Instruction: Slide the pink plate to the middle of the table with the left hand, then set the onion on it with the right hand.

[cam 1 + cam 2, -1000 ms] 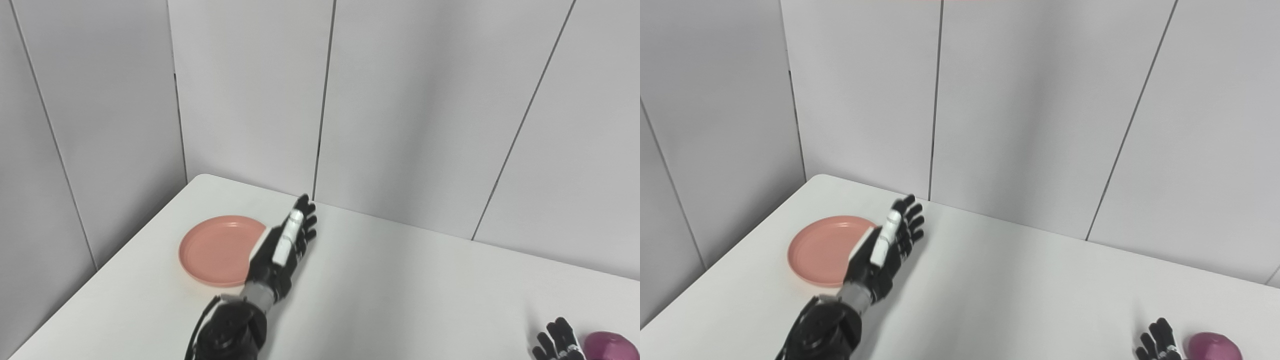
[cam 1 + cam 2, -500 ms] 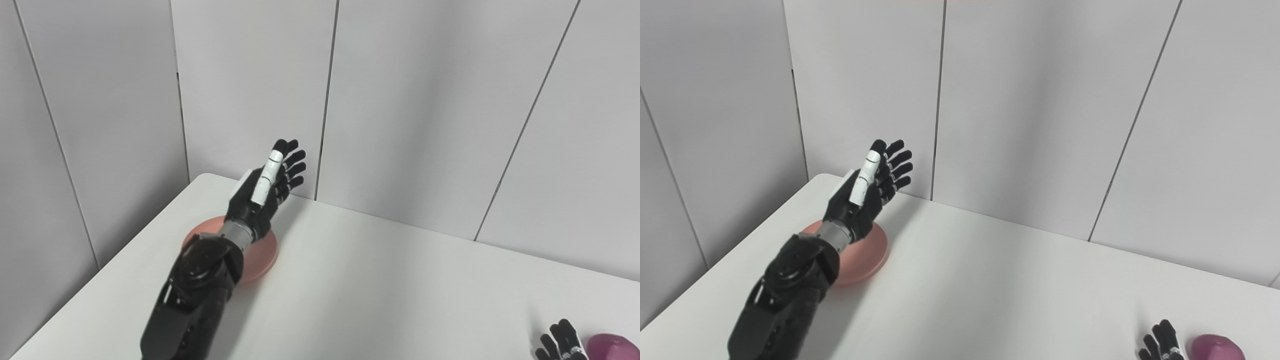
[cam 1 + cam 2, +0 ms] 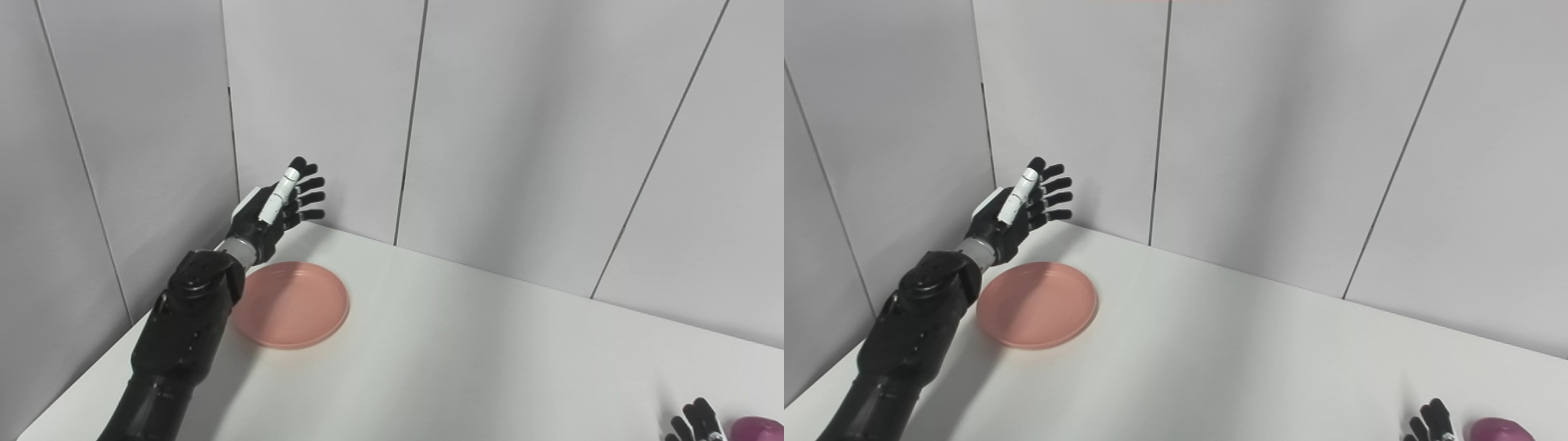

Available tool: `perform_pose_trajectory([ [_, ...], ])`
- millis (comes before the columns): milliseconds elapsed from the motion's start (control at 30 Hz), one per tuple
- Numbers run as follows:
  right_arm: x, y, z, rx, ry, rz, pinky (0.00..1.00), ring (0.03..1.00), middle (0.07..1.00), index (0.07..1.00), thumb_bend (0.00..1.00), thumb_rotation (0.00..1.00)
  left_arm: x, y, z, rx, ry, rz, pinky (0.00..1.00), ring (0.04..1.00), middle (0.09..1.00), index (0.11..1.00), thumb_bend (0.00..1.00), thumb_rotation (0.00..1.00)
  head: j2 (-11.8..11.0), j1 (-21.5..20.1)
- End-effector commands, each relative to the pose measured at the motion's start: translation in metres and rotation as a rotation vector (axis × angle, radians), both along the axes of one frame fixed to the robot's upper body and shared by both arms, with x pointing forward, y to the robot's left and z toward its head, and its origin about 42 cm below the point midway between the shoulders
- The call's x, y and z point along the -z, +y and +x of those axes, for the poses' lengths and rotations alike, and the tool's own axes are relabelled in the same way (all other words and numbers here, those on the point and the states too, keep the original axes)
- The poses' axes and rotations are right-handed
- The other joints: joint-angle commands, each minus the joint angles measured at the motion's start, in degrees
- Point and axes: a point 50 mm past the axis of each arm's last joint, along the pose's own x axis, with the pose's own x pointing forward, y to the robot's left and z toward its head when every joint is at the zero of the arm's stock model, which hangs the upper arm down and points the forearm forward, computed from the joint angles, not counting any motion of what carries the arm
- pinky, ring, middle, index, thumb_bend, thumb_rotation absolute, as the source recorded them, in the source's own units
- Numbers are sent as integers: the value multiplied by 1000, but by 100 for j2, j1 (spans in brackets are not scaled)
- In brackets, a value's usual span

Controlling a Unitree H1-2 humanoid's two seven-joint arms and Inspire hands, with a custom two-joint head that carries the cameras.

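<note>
Spanning most of both views: white desk (image 3: 465, 343), backed by grey panelled walls (image 3: 527, 122) meeting behind its far left corner. Reaching up along the left edge: black left arm (image 3: 177, 331), raised clear of the surface. Lying flat near the far left corner, just right of that arm and untouched: pink plate (image 3: 294, 306), nothing on it. Held above the far left corner beyond the plate: left hand (image 3: 275, 208), fingers spread apart, gripping nothing. Peeking in at the bottom edge near the right corner: right hand (image 3: 1434, 424), only its fingertips in view, grip impossible to judge. Sitting just right of those fingertips: purple onion (image 3: 1499, 430), cropped by the frame.
</note>
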Motion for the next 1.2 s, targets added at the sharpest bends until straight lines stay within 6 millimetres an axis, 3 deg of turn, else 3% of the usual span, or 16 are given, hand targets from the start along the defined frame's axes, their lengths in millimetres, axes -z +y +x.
perform_pose_trajectory([
  [0,61,2,-45,29,209,58,1000,1000,1000,1000,878,1000,-37,12,11,-15,-133,41,831,864,868,880,897,856,2,8],
  [133,61,2,-45,33,213,55,1000,1000,1000,1000,861,1000,-25,30,15,-59,-119,45,800,842,842,876,899,848,-3,23],
  [533,60,1,-47,29,211,51,1000,1000,1000,1000,868,1000,4,69,17,-160,-69,64,831,844,854,879,880,871,29,52],
  [767,59,0,-48,30,208,41,1000,1000,1000,1000,900,1000,21,77,16,-212,-24,59,815,836,861,873,853,897,79,60],
  [1000,57,-1,-49,31,207,45,1000,1000,1000,1000,934,1000,40,85,12,-236,14,51,828,852,862,875,868,861,116,72],
  [1167,57,-2,-49,30,206,50,1000,1000,1000,1000,935,1000,56,85,9,-231,38,49,782,807,842,871,852,860,155,66],
])
